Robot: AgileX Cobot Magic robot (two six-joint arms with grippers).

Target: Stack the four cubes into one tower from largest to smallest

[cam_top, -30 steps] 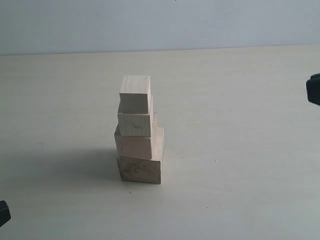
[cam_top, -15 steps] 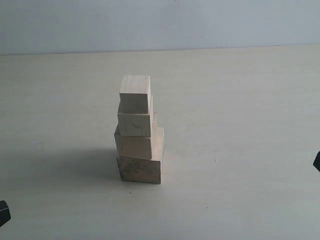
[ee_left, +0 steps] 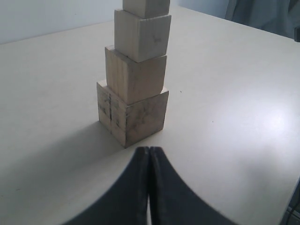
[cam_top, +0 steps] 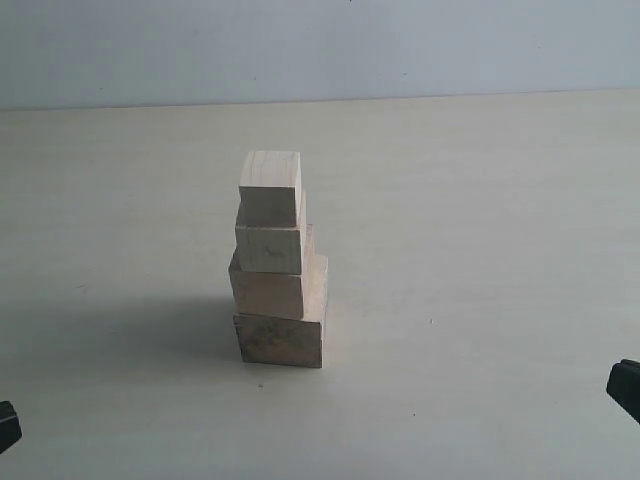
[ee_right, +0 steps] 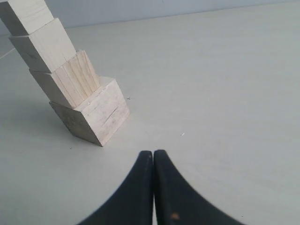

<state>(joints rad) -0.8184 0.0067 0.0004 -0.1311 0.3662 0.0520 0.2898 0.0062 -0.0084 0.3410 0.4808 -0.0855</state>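
The four pale wooden cubes stand as one tower point(cam_top: 277, 262) in the middle of the table, largest cube point(cam_top: 281, 340) at the bottom and smallest cube point(cam_top: 270, 187) on top, each a little offset. The same tower point(ee_left: 136, 79) stands in the upper middle of the left wrist view, and the tower point(ee_right: 65, 77) shows in the right wrist view with its top cut off. My left gripper point(ee_left: 149, 149) is shut and empty, a short way in front of the base cube. Off to the tower's right, my right gripper point(ee_right: 153, 152) is shut and empty too. Only dark tips show in the exterior view: left gripper point(cam_top: 6, 424), right gripper point(cam_top: 626, 386).
The pale table point(cam_top: 480, 200) stretches all round the tower. A light wall point(cam_top: 320, 45) rises behind its far edge. A grey cloth-like shape point(ee_left: 267, 16) lies beyond the table in the left wrist view.
The right gripper's tip has dropped from the upper right edge of the exterior view to the lower right corner. The tower and the left gripper have not moved.
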